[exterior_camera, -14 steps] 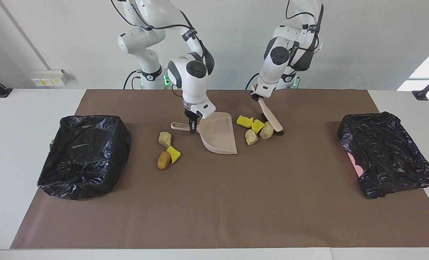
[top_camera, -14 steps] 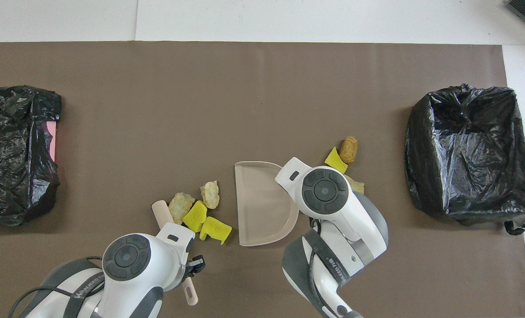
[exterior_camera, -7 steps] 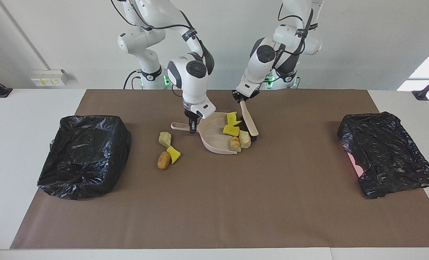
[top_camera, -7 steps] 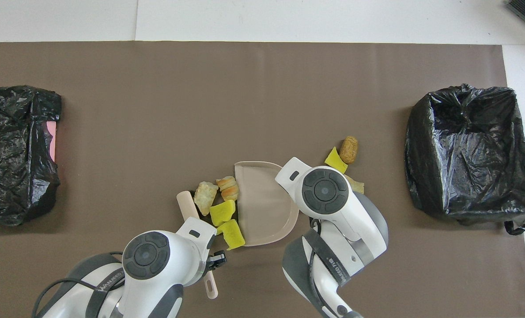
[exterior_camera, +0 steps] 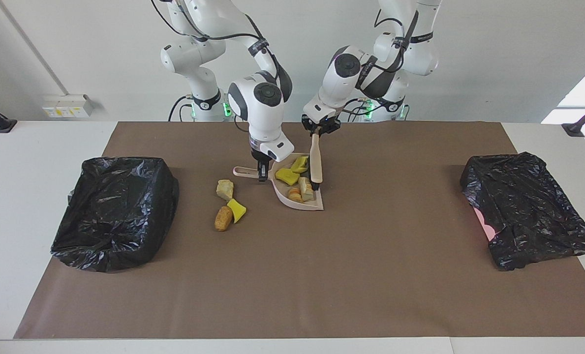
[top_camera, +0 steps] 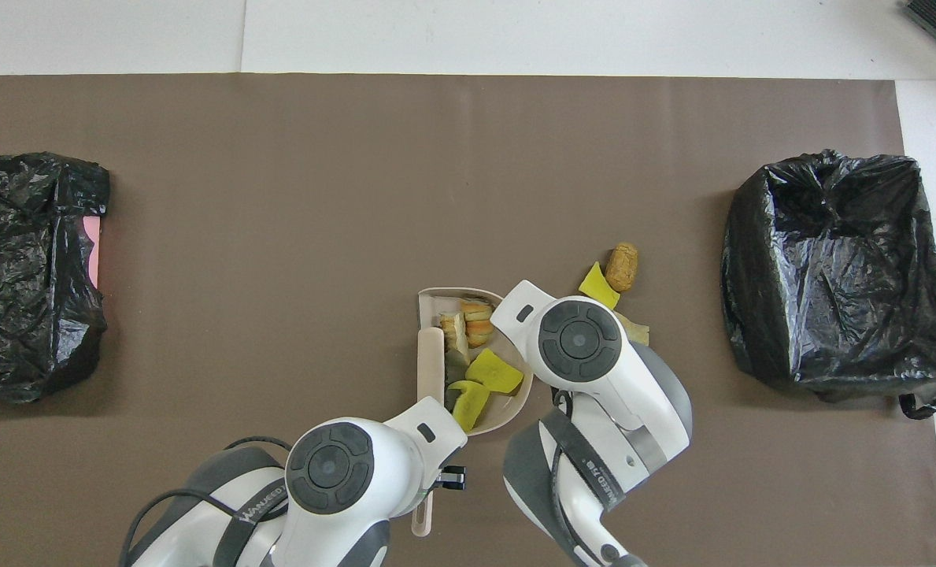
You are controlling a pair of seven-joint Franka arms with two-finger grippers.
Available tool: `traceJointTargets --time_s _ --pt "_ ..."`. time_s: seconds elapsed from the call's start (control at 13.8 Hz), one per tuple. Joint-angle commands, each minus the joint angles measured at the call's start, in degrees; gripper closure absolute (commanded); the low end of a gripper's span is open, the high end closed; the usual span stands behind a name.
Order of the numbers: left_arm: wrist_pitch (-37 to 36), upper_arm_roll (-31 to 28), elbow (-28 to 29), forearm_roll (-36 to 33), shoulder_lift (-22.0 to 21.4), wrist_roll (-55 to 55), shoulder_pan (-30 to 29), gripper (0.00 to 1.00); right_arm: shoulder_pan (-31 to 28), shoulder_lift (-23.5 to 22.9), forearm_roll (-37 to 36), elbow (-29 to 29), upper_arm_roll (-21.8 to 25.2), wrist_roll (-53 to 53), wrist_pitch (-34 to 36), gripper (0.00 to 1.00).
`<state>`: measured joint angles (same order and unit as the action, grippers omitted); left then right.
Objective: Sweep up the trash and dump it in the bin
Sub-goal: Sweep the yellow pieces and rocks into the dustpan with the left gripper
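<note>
The trash [exterior_camera: 296, 181] is now split: four lumps lie in the dustpan [exterior_camera: 281, 191], where a second ago they lay on the brown mat [exterior_camera: 292, 275] beside its open edge, and three others [exterior_camera: 228, 204] are left on the mat, toward the right arm's bin [exterior_camera: 115, 211]. The sweep of this group appears done. The brush [exterior_camera: 316, 164], clamped in the shut left gripper [exterior_camera: 318, 129], has been carried onto the pan's mouth. The dustpan handle is pinched by the right gripper [exterior_camera: 261, 176], unmoved.
</note>
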<state>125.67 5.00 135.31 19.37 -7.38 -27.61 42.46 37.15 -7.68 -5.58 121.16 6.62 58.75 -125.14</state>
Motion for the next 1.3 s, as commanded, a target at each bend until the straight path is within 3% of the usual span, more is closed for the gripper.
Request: traceJointTargets --time_s 0.0,0.22,0.51,0.72,1.01,1.23 --pt "-2.35 -1.31 -3.55 0.14 1.85 0.98 0.44 1.0 -0.24 0.29 -1.54 0.92 -0.03 -1.54 -1.59 1.0" --pt "-9.81 -1.49 -4.35 -1.17 1.5 1.16 -3.59 1.0 -0.33 0.29 -1.54 1.01 -0.03 -1.54 -1.95 1.0" --pt "-13.78 -1.57 -4.17 -8.99 0.88 -0.5 -4.05 1.0 -0.42 0.29 -1.54 1.01 -0.03 -1.54 -1.95 1.0" --pt "-13.87 -1.49 -4.08 -13.3 0.88 -7.17 -4.31 1.0 -0.5 0.29 -1.54 1.01 -0.03 -1.54 -2.03 1.0" --pt "-13.09 -1.4 -2.16 -13.92 -0.52 -10.08 -4.22 1.0 -1.03 1.52 -1.54 -0.22 0.23 -0.66 -0.02 1.0" --pt "-12.39 -0.96 -0.05 -13.92 -2.45 -14.12 -3.0 1.0 -6.46 3.8 -1.45 -4.43 0.23 5.99 6.56 1.0"
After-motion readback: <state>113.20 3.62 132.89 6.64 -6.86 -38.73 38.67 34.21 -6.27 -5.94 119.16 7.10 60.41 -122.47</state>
